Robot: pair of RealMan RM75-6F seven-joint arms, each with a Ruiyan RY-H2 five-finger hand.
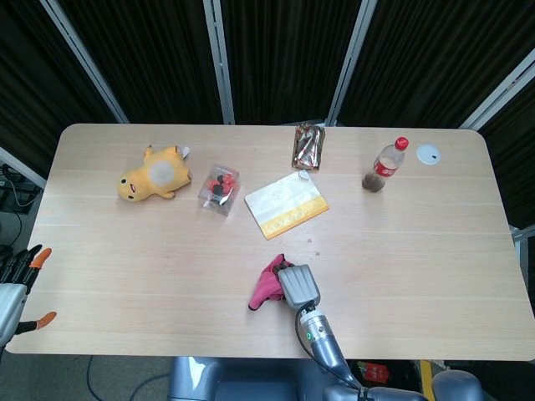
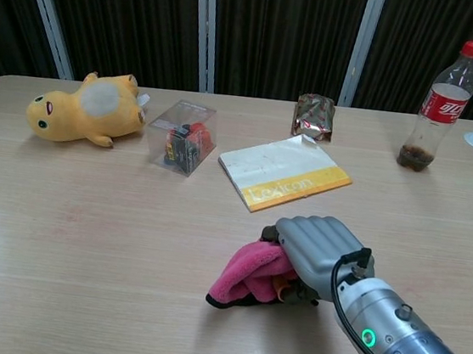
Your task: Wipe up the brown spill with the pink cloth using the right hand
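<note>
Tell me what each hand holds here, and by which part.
The right hand grips the pink cloth by its right end, bunched under the fingers against the table. The left hand holds nothing.

The crumpled pink fabric cloth (image 1: 267,284) (image 2: 247,275) lies bunched on the table's near middle; no brown spill shows beside it.

right hand (image 2: 318,246) fingers curled, gripping | left hand (image 1: 18,269) idle, fingers apart
</note>
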